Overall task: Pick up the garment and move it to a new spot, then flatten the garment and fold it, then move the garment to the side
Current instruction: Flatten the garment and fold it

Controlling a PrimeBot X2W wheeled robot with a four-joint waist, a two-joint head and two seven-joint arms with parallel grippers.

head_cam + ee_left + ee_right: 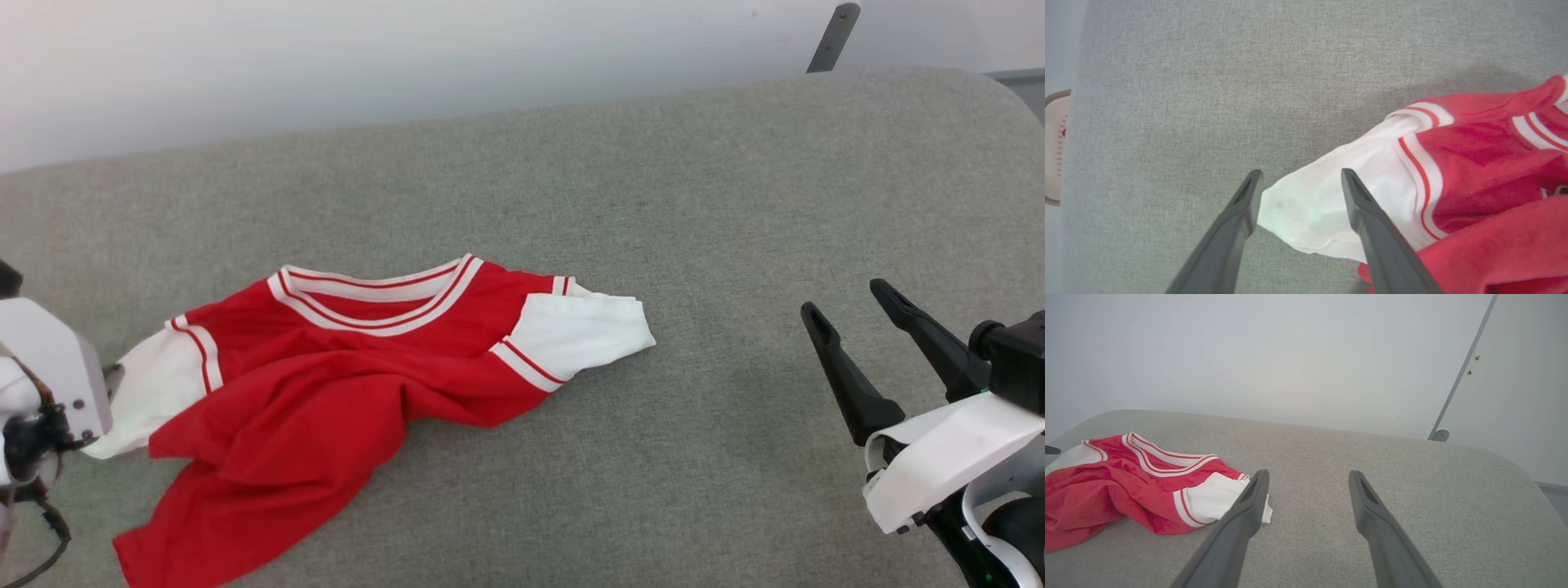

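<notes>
Garment (pixel 1474 171) sleeve tip inside spread left gripper (pixel 1301 172)

Bright and even throughout, softly diffuse, without hard shadows. Faint grey shade on the cushion (pixel 1208 81) just at 12 o'clock of the garment (pixel 1474 171) in the left wrist view; thinner still along its 6 o'clock edge in the head view. Washed-out wall (pixel 326 65), nearly blown white, pinkish at 11 o'clock of the head view, hazily glowing at 12 o'clock of the right wrist view. Soft focus, paled reds and a greenish cast on white cloth in the left wrist view. Wide-angle stretching toward 6 o'clock in both wrist views.
</notes>
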